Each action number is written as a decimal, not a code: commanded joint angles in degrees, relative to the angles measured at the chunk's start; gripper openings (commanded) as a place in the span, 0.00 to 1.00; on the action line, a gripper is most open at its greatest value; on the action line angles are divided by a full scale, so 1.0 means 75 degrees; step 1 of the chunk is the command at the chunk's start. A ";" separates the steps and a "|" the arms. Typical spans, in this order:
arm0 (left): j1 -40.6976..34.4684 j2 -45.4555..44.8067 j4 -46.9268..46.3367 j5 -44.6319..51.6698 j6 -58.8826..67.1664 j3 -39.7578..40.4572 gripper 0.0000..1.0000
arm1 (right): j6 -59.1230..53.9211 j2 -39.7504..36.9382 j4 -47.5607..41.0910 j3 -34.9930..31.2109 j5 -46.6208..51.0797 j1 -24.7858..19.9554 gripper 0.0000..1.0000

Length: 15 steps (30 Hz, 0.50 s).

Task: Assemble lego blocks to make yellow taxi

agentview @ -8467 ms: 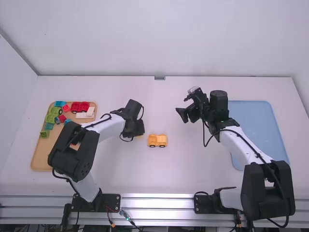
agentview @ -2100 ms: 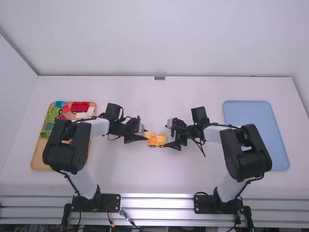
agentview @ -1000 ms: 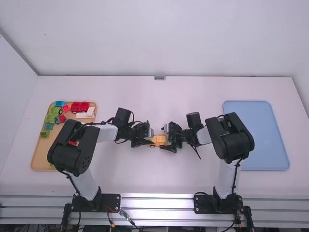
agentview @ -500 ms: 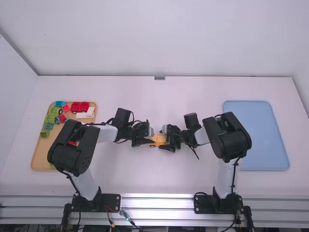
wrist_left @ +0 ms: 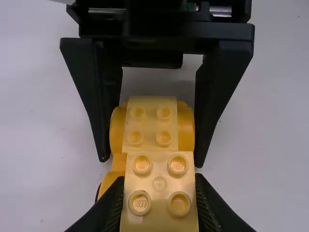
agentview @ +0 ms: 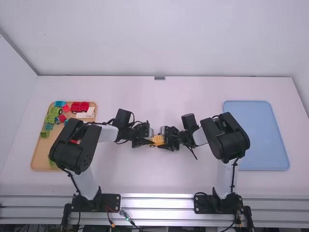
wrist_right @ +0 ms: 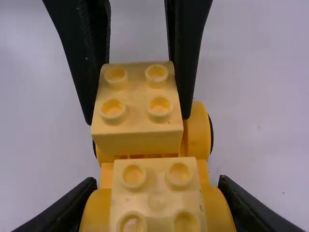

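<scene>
The left gripper (agentview: 150, 138) is beside the left end of the yellow car base (agentview: 157, 140); the right gripper (agentview: 163, 139) is at the base's right end. In the left wrist view, the left gripper (wrist_left: 160, 193) is shut on a pale yellow brick (wrist_left: 160, 179), studs up, above the orange-yellow car base (wrist_left: 116, 162). A second pale yellow block (wrist_left: 150, 126) stands on the base's far end. In the right wrist view, the right gripper (wrist_right: 157, 193) is shut on the car base (wrist_right: 199, 130) across its fenders. Whether the held brick is fully seated cannot be told.
At the left, a wooden tray (agentview: 38, 157) holds red (agentview: 79, 107), green, blue and white blocks. A light blue tray (agentview: 263, 140) lies at the right, beyond the right arm.
The left gripper has brought its yellow brick rightward to the car base. The right arm has swung in, closed on the base, and lately shifted slightly left.
</scene>
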 commanded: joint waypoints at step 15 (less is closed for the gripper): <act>-0.0128 0.0067 0.0000 0.0102 0.0012 -0.0067 0.12 | -0.0242 0.0131 -0.0306 0.0137 -0.0082 0.0029 0.53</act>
